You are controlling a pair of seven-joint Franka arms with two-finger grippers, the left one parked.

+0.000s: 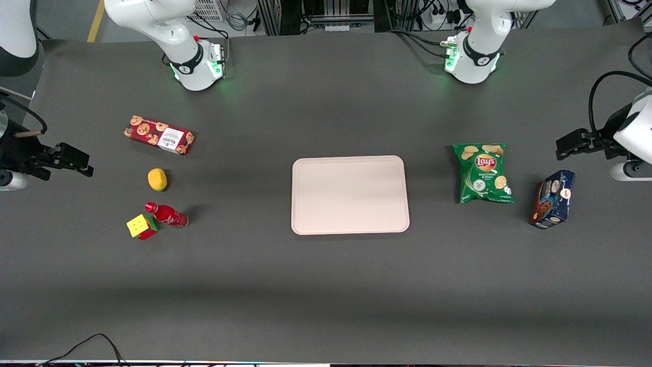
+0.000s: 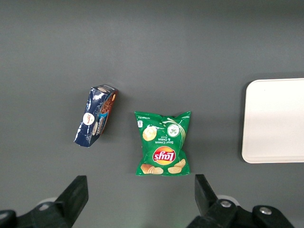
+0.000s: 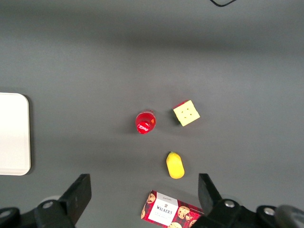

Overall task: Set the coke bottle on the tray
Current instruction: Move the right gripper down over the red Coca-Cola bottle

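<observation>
Pincer (image 3: 142,199) high above surface, fingers apart, empty. Bottle (image 1: 167,215) upright, touching cube (image 1: 141,227), well apart from tray (image 1: 350,194). Risk: descending finger clips cube, topples bottle.

1. A dark grey mat (image 1: 326,285) covers the whole table
2. Past the table's farthest edge: grey floor with a yellow stripe (image 1: 95,20), metal rack frames (image 1: 316,12), tangled cables (image 1: 407,38)
3. A black cable (image 1: 99,334) loops at the nearest edge
</observation>
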